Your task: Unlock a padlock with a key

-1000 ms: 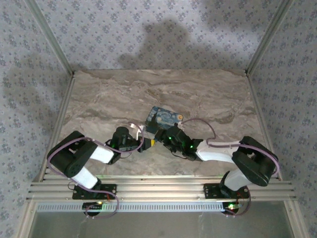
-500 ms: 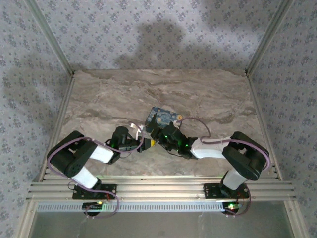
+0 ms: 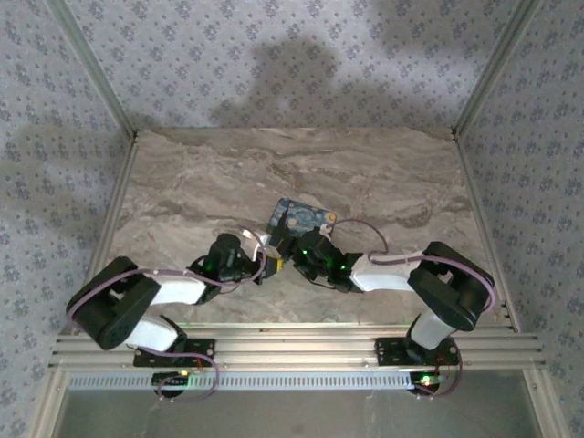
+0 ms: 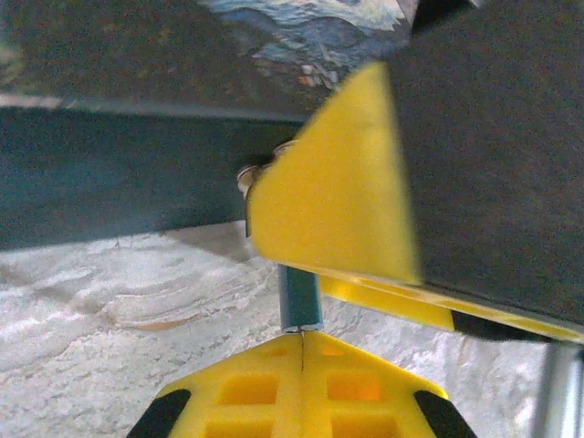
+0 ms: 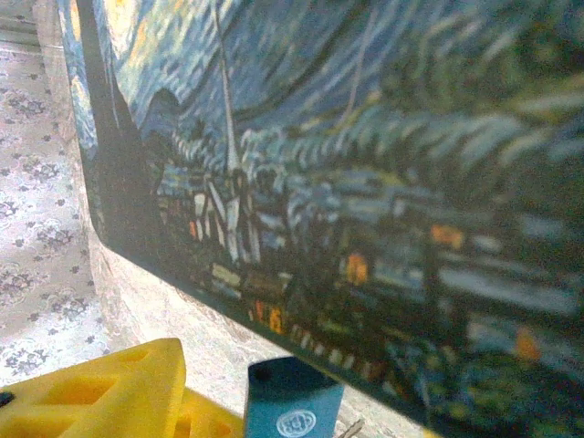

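Outward swings the left arm [image 3: 173, 290]; left claw [image 4: 302, 336] is shut at the end of one tiny blue padlock [image 4: 300, 301]; right claw [image 3: 285, 255], part open.

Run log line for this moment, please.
left gripper: shut at end of padlock | right gripper: at padlock, part open | box: just behind

- Left arm [image 3: 173, 292]: black joints, white link, lilac cable, lower left.
- Right arm [image 3: 383, 272]: same build, green lights, lower right.
- Fingers [image 4: 246, 391]: yellow, square pockets.
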Robot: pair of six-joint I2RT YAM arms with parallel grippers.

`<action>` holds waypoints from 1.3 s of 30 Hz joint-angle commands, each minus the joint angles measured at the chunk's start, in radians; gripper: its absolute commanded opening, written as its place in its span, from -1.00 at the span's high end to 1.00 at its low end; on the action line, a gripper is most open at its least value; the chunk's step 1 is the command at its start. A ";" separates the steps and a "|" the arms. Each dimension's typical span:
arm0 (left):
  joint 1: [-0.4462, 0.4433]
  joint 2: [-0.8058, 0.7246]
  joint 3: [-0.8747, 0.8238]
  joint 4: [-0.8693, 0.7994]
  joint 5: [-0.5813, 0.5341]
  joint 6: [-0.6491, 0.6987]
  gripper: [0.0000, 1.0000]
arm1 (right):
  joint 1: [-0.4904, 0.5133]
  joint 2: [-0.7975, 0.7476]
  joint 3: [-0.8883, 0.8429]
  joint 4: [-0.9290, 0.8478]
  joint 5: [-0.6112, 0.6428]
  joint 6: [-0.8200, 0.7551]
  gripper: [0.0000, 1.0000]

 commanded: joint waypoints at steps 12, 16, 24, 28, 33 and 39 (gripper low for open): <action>-0.216 -0.063 0.056 -0.251 -0.454 0.306 1.00 | 0.006 -0.012 0.032 -0.090 -0.015 0.025 -0.31; -0.249 -0.063 0.056 -0.239 -0.500 0.318 1.00 | 0.020 -0.011 0.030 -0.110 -0.009 0.031 -0.29; -0.283 -0.114 0.032 -0.215 -0.554 0.339 1.00 | 0.060 -0.001 0.040 -0.162 0.008 0.031 -0.10; -0.296 -0.129 0.026 -0.215 -0.569 0.353 1.00 | 0.071 0.006 0.042 -0.177 0.009 0.033 0.11; -0.307 -0.134 0.026 -0.214 -0.581 0.360 1.00 | 0.073 0.007 0.046 -0.187 0.008 0.037 0.34; -0.320 -0.133 0.026 -0.212 -0.596 0.372 1.00 | 0.066 0.001 0.050 -0.207 0.013 0.035 0.31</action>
